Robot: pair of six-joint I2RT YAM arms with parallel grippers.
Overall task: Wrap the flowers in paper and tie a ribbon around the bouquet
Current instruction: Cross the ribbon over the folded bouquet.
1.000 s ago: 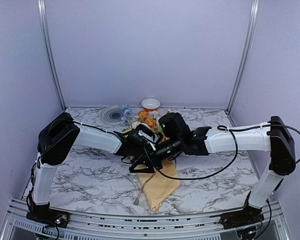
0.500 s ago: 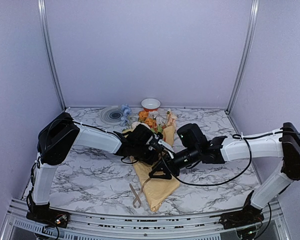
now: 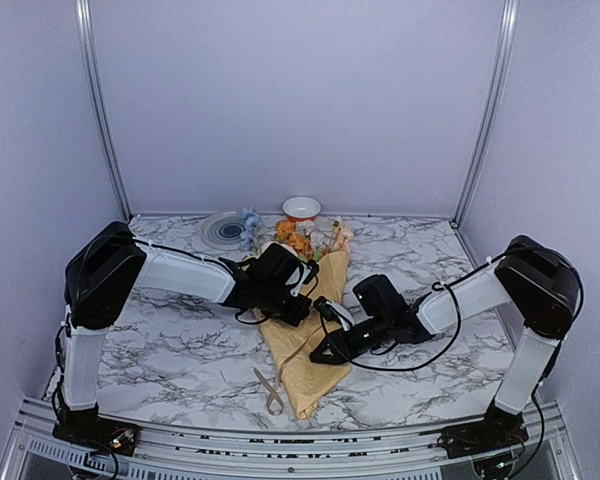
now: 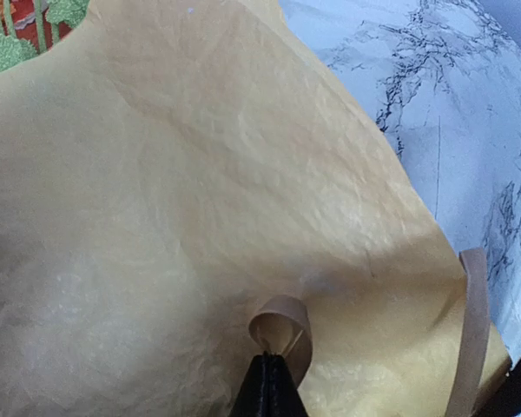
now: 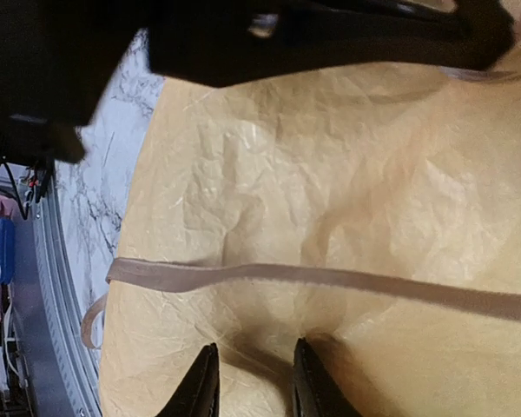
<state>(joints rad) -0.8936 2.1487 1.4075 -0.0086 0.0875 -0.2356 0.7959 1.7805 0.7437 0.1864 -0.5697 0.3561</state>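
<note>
The ribbon (image 3: 271,388) trails onto the desk (image 3: 160,350) by the tip of the bouquet (image 3: 305,385). The right tool (image 5: 252,382) sits on the bouquet, jaws a little apart, gripping nothing. The left tool (image 4: 267,387) pinches a ribbon loop tight. A bowl (image 3: 301,207) and a plate (image 3: 221,229) stand behind.

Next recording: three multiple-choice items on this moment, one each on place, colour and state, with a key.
1. Where on the marbled table does the small white, red-rimmed bowl stand? A near edge; B far edge; C left edge.
2. What colour is the outer face of the crinkled paper cone? A blue; B white; C tan-yellow.
3. The left gripper is: A shut on a loop of the thin beige ribbon; B wide open; C gripping the bowl.
Key: B, it sits by the back wall beyond the flower heads; C, both wrist views show tan-yellow paper; A, its closed tips pinch the loop in the left wrist view.
</note>
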